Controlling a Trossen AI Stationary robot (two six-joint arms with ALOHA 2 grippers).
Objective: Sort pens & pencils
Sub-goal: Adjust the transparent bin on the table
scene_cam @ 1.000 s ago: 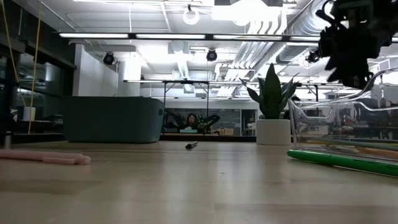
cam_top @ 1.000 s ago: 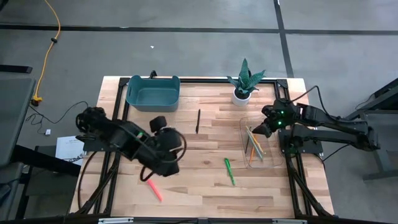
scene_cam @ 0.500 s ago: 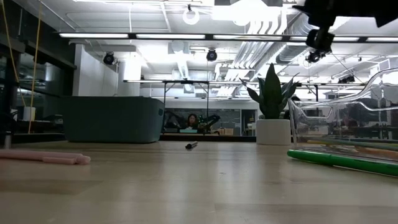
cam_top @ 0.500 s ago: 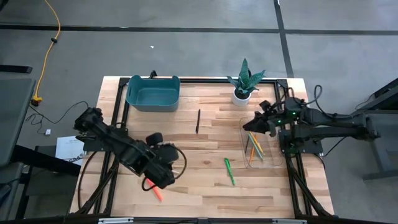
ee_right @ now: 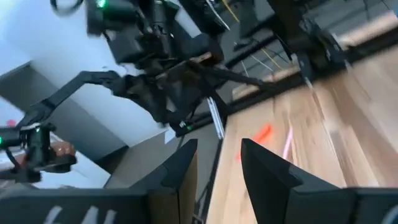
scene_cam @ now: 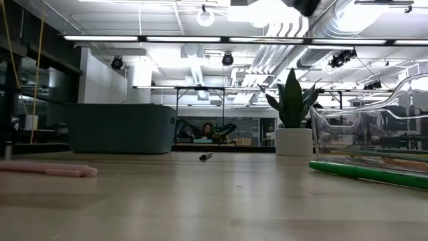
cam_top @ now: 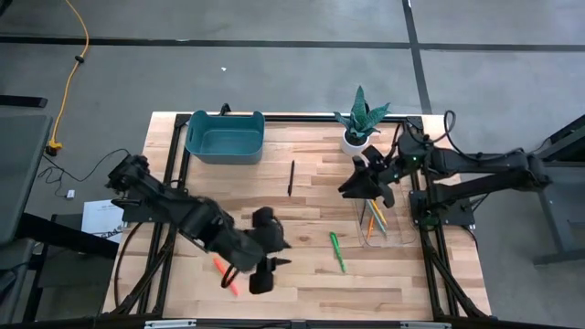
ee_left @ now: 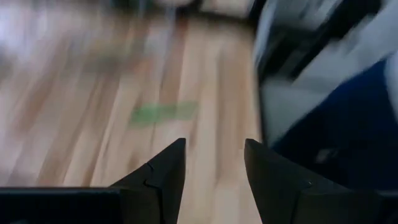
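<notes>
Wooden bench [cam_top: 302, 219] carries green pen [cam_top: 336, 251], black pen [cam_top: 291, 177], pink pen [scene_cam: 47, 169]; pencils [cam_top: 375, 217] lie in clear tray [cam_top: 391, 228]. Left claw [cam_top: 274, 265], near bench front, part open, empty. Right claw [cam_top: 352, 185], beside tray, part open, empty.

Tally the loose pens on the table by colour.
black pen: 1
green pen: 1
pink pen: 1
red-orange pen: 1
Total: 4
</notes>
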